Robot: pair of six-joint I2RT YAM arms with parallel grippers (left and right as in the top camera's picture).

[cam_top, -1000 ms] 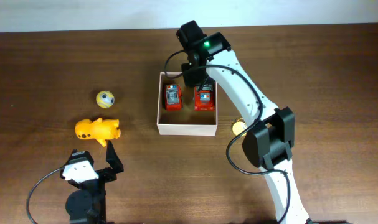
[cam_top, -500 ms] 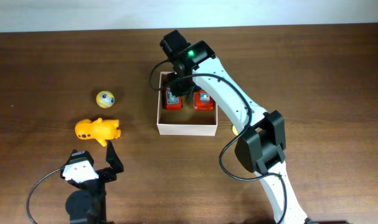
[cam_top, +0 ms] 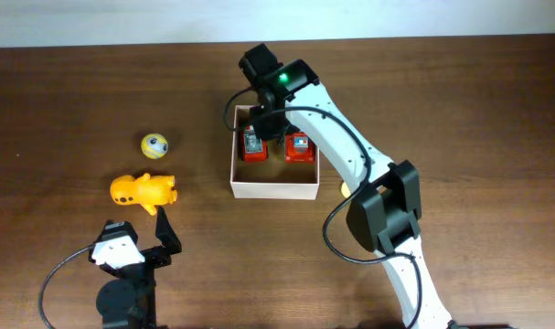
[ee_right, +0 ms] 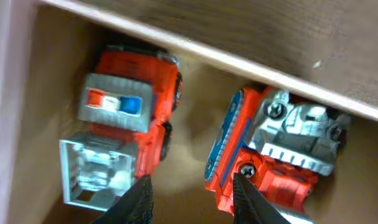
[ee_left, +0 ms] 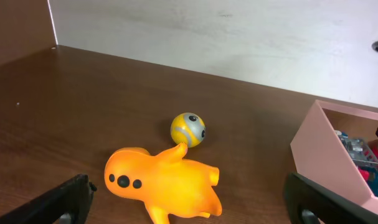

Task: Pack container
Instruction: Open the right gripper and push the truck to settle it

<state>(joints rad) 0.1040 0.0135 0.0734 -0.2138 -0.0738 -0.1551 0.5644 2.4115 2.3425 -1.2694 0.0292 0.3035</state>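
Observation:
The container (cam_top: 273, 189) is a shallow white-walled box with a tan inside, at mid table. Two red toy vehicles lie in its far half: a fire truck (cam_top: 252, 144) and a car (cam_top: 299, 146). In the right wrist view the truck (ee_right: 129, 106) is on the left and the car (ee_right: 269, 149) on the right. My right gripper (cam_top: 269, 125) hangs over them, open and empty (ee_right: 192, 202), with its fingers above the gap between them. My left gripper (ee_left: 189, 214) is open and empty. It points at an orange toy animal (ee_left: 164, 183) and a yellow-grey ball (ee_left: 188, 129).
The orange toy (cam_top: 143, 191) and the ball (cam_top: 154, 144) lie left of the container. A small yellow thing (cam_top: 347, 189) sits by the container's right wall, partly hidden by the right arm. The container's pinkish corner (ee_left: 326, 155) shows in the left wrist view.
My right gripper has moved left, from above the right-hand car to above the gap between the two vehicles. The left arm and the toys have not moved.

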